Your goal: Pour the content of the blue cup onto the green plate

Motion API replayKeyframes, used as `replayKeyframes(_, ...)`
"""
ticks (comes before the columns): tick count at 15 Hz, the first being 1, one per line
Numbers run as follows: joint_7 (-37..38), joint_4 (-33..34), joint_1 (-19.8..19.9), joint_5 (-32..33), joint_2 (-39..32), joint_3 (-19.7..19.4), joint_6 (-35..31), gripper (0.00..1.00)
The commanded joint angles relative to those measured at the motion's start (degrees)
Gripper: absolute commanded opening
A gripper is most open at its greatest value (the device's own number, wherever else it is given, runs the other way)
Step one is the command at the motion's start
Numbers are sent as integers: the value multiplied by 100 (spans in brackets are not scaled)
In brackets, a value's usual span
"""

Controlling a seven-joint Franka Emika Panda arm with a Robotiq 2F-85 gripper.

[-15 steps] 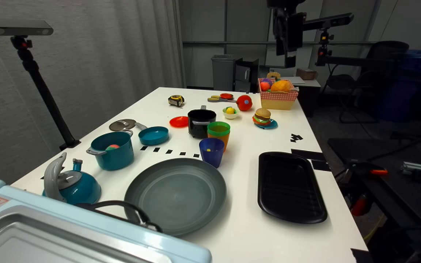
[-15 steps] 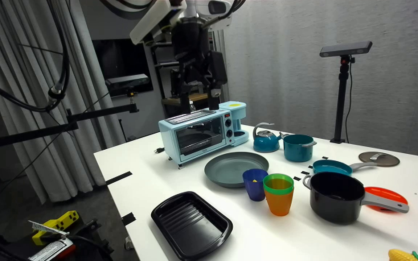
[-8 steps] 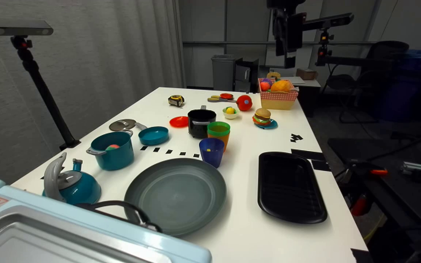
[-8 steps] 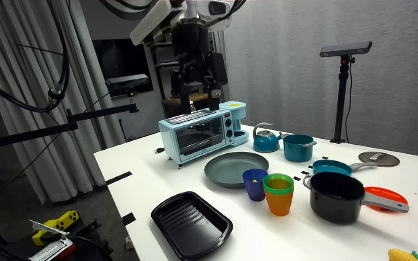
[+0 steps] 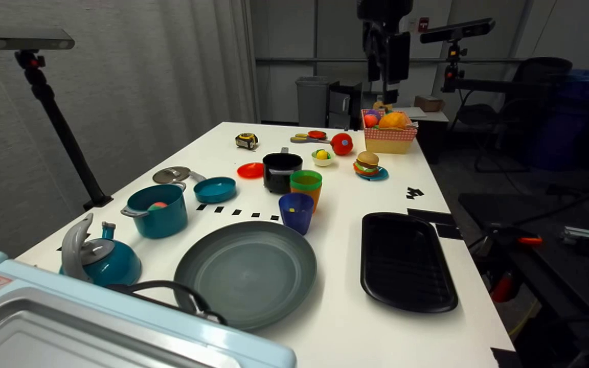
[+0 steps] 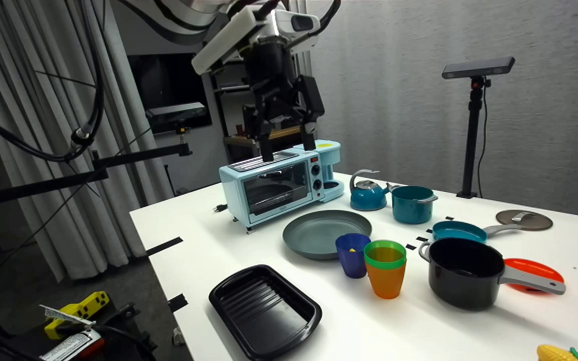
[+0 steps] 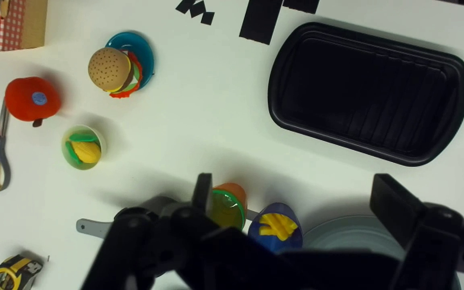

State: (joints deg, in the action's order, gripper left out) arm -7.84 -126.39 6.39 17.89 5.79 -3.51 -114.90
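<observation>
Jaws spread wide, pinching nothing, hang high above the counter, well apart from everything on it; I'd guess they are held up there to give a full look down before the reach begins. Farthest left of the dishes in an exterior view is the black tray, toward the counter's edge; the pour has no use for it, and off to the side it should not hinder. Next comes the green plate, lying flat, its middle bare, presumably set within easy carry to catch what falls. Just beside its right-hand rim stands the blue cup, upright, with the yellow pieces inside, as the wrist view shows. Cup and rim are so close that I cannot tell whether they touch; that nearness probably means a short lift and a low tip. Right again is the green cup, nested in an orange cup, perhaps to save room — it crowds the blue one, touching or not I cannot tell, so the jaws may need care coming down on that side. Further right is the black pot, its long grey handle turned away from the cups, likely so it does not jut into the reach.
</observation>
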Motion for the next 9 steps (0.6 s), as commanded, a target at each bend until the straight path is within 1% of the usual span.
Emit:
replayKeyframes(1,-744,181,-116,-56,-167,-57,32,100)
replayKeyframes(4,-1005,201,-137,-63,-210,-56,62,100)
replayKeyframes(5,-986,668,-28,-34,-865,-168,-181,100)
replayKeyframes(6,-554,725,-1,0,-925,-178,-204,100)
replayKeyframes(7,-231,995,27,-96,-1151,-217,-126,100)
replayKeyframes(8,-522,376,-61,-17,-529,-151,-137,100)
replayKeyframes(9,-400,561,-26,-21,-749,-197,-142,100)
